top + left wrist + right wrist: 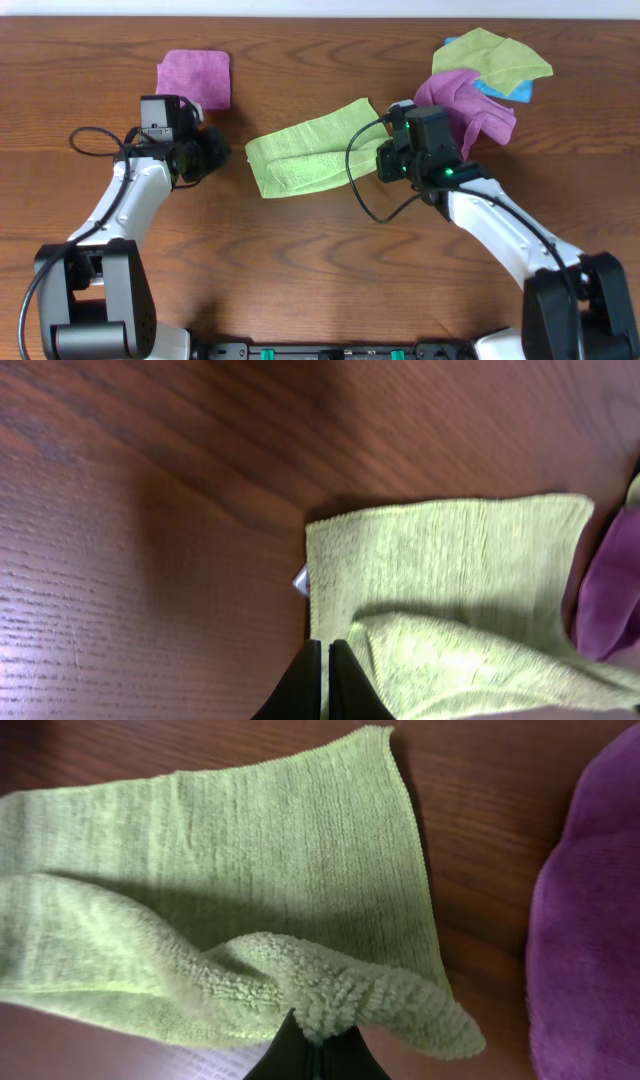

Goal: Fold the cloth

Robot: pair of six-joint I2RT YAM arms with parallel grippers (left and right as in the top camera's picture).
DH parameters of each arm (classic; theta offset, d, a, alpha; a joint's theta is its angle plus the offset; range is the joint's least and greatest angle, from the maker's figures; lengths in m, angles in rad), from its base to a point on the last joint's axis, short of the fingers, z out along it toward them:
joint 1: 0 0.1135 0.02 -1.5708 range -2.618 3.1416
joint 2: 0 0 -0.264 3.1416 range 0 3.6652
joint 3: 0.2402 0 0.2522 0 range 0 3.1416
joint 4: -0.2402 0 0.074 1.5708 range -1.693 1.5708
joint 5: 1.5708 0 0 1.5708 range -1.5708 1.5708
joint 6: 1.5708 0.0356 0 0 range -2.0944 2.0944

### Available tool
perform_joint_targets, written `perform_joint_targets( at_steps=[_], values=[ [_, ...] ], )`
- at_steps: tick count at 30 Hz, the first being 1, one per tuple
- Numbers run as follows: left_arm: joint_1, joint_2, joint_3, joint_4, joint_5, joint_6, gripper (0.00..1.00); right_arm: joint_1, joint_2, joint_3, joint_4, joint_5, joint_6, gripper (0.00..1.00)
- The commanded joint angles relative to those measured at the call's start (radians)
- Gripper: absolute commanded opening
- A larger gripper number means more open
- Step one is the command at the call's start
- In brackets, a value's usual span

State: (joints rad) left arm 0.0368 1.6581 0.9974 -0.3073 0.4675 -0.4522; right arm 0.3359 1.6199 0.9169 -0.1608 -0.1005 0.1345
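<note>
The lime-green cloth (305, 150) lies mid-table as a long strip, partly doubled over on itself. My right gripper (385, 160) is at its right end, shut on a bunched fold of the cloth (330, 1000) and holding it a little above the layer beneath. My left gripper (225, 153) is just off the cloth's left end. In the left wrist view its fingers (324, 678) are shut at the cloth's left edge (440, 560), with nothing seen gripped between them. A small white tag (301, 581) sticks out of that edge.
A folded purple cloth (194, 78) lies at the back left, behind my left arm. At the back right a bunched purple cloth (468, 105) lies with a yellow-green cloth (490, 58) and a blue one (512, 92), close to my right gripper (590, 930).
</note>
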Motion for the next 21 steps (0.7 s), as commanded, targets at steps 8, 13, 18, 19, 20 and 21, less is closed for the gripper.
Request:
perform_joint_targets(
  at_steps=[8, 13, 18, 19, 20, 21],
  values=[
    [-0.047, 0.023, 0.011, -0.009, 0.038, -0.084, 0.06, 0.006, 0.067, 0.069, 0.008, 0.007, 0.010, 0.01],
    [-0.135, 0.023, -0.003, -0.030, 0.049, -0.163, 0.29, 0.006, 0.067, 0.070, -0.006, -0.003, 0.011, 0.01],
    [-0.202, 0.023, -0.059, 0.011, 0.020, -0.271, 0.52, 0.006, 0.067, 0.070, -0.019, -0.011, 0.011, 0.01],
    [-0.204, 0.023, -0.081, 0.036, 0.024, -0.299, 0.54, 0.006, 0.067, 0.070, -0.022, -0.013, 0.011, 0.01],
    [-0.204, 0.023, -0.109, 0.064, 0.033, -0.332, 0.56, 0.006, 0.067, 0.070, -0.026, -0.013, 0.011, 0.01],
    [-0.204, 0.023, -0.134, 0.095, 0.045, -0.354, 0.57, 0.006, 0.067, 0.070, -0.030, -0.013, 0.011, 0.01]
  ],
)
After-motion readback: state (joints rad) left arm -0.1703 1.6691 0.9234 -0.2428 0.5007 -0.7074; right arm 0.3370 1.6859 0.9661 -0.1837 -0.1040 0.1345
